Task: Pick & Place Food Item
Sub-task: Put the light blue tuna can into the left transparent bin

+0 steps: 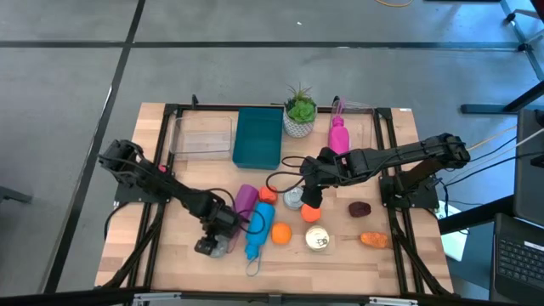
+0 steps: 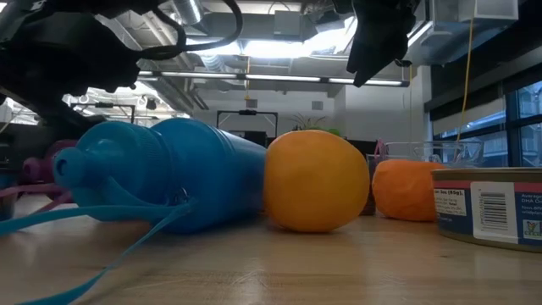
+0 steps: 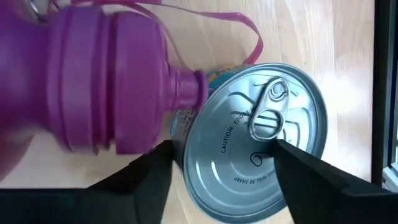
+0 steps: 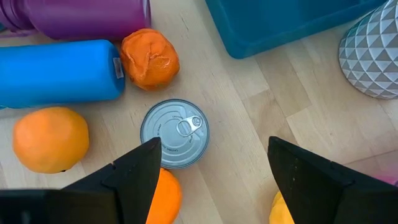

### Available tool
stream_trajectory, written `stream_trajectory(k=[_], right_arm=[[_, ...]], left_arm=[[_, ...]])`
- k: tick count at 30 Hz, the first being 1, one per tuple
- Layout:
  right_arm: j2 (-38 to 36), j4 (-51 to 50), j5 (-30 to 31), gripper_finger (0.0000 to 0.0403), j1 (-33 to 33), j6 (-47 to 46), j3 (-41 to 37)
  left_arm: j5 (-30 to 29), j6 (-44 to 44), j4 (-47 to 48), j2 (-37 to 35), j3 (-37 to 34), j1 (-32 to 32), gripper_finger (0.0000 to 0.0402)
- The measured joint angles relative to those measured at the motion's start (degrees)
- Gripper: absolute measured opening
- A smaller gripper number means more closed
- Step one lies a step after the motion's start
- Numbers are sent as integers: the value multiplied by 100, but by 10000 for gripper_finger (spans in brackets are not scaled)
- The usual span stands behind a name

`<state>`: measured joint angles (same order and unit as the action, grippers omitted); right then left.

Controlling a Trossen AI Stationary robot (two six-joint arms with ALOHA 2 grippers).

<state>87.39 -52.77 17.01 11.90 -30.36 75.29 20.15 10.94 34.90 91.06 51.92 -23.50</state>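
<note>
The left gripper (image 3: 221,180) is hanging low over a can (image 3: 256,142) standing upright, its fingers (image 3: 149,180) standing apart on either side of the lid, close to the rim but not visibly gripping it. That can is sitting just beside the neck of the purple bottle (image 3: 93,74), near the worktop's (image 1: 170,255) front-left part.

The right gripper (image 4: 211,174) is hovering with its fingers (image 4: 134,171) spread wide and empty above a second, upright can (image 4: 175,133). This can is resting on the worktop beside the blue bottle (image 4: 59,70), between a crumpled orange lump (image 4: 150,57) and an orange (image 4: 50,138).

Judging from this, the picking step is in hand, and the left arm looks nearest to a grasp. Next, its fingers would need to close squarely across the can's body before lifting. The teal bin (image 1: 258,136), well behind the blue bottle, looks like a likely place to set food.
</note>
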Motion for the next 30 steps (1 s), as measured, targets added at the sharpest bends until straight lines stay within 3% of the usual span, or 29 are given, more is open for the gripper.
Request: stream_trajectory(k=[15, 30], right_arm=[[0, 0, 9, 290, 0, 32, 0], [0, -1, 9, 290, 0, 37, 0]], left_arm=[[-74, -643, 593, -4, 2, 441, 130], [-377, -1178, 1329, -8, 428, 796, 91]])
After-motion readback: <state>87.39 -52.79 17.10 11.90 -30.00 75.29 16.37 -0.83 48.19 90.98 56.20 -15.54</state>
